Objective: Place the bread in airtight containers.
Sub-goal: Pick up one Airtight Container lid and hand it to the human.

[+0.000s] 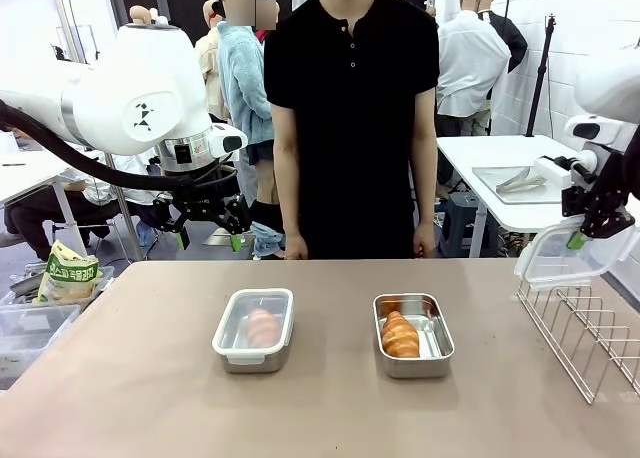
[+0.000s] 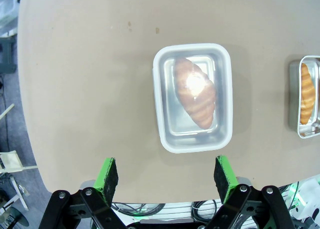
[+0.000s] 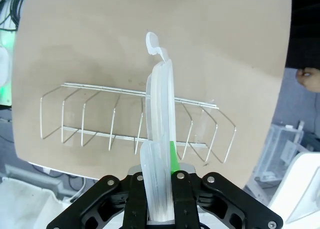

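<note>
Two croissants, two steel containers, two lids, one wire rack.
Front: we see the lidded container (image 1: 254,329) and open container (image 1: 413,334), each croissant's long axis running front to back. Left wrist: fingers (image 2: 108,173) released. Right wrist: fingers (image 3: 172,159) grasping the second lid (image 3: 159,139) over the rack (image 3: 100,121).

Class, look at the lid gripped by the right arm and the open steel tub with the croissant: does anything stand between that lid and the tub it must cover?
Nothing visible does. The right gripper holds the clear lid above the wire rack, near the table's right edge. The open tub lies to its left, with bare tabletop between them.
</note>
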Motion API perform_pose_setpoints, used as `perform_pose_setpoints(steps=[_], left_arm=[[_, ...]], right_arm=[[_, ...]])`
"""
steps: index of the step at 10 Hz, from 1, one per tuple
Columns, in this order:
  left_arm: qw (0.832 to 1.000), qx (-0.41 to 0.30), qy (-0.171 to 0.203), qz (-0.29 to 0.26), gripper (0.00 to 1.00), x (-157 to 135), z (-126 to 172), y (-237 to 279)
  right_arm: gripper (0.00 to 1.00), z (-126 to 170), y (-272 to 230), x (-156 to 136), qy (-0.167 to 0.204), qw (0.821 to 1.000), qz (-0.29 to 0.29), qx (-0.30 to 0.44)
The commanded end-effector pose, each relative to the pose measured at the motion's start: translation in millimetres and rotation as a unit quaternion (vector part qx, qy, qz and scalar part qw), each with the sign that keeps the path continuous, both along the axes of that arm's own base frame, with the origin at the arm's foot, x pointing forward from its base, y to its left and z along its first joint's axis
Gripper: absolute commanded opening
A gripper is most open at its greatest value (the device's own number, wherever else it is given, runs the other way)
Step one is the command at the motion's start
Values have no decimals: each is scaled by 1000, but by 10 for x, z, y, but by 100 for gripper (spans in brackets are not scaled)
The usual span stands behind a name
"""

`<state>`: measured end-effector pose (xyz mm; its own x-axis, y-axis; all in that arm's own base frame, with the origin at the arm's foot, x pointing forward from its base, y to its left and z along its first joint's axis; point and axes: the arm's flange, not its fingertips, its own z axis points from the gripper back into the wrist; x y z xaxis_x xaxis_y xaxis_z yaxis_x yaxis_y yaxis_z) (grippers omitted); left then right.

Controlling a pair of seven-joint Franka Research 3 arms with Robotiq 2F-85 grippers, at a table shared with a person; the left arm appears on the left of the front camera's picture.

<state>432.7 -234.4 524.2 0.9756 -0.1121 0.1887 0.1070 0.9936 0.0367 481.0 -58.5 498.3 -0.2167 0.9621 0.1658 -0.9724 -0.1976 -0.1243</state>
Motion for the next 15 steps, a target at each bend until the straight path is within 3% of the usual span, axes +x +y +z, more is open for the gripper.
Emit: perform_pose_setpoints(steps=[1,5,7,9,11,15], left_arm=[[1000,-1,-1,0,100,-13,18,16],[1000,-1,-1,0,100,-13,18,16],[1000,-1,-1,0,100,-13,18,16],[1000,-1,-1,0,100,-13,18,16],[1000,-1,-1,0,100,-13,18,16],[1000,-1,-1,0,100,-13,18,16]], right_arm=[[0,129,52,-130,6,1000,29,6],[0,604,407,-220,-94,990,98,-33],[0,879,740,-186,-172,969,173,-44],[0,1110,1091,-72,-254,934,252,-13],[0,1293,1423,113,-297,903,311,10],[0,1564,1653,506,-347,876,329,61]])
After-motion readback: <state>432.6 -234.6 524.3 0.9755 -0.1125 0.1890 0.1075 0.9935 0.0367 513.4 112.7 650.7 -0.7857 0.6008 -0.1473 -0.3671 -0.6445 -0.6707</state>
